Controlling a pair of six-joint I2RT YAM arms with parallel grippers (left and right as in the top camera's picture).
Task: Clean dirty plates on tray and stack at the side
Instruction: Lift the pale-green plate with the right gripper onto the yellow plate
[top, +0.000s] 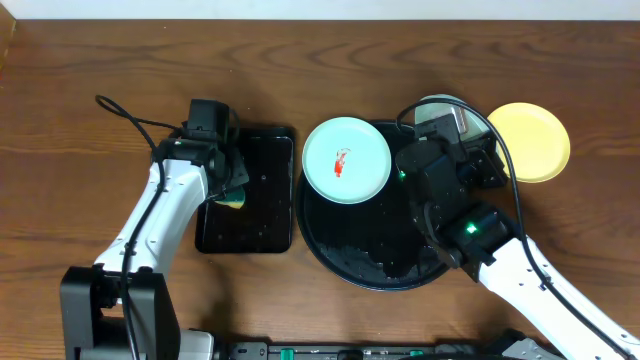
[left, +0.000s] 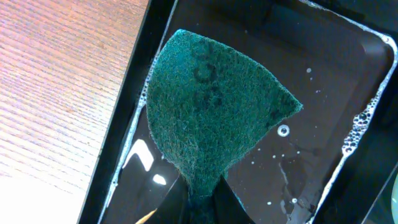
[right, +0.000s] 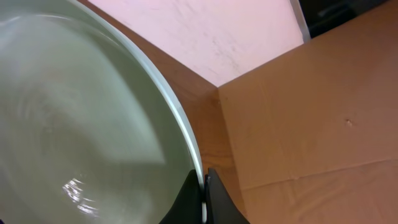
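The right claw (right: 204, 194) is clamped on the rim of a pale mint plate (right: 81, 124), which spreads away to its left in the wrist view. The smeared mint plate (top: 346, 160) lies on the round black tray (top: 330, 250), well to this claw's left. The yellow plate (top: 530, 140) sits on the counter (top: 80, 100) just to the claw's right. The right arm reaches forward across the tray. The left claw (left: 199, 202) is pinched on a green sponge (left: 211, 112) above the sudsy rectangular tray (left: 348, 74), its arm stretched forward.
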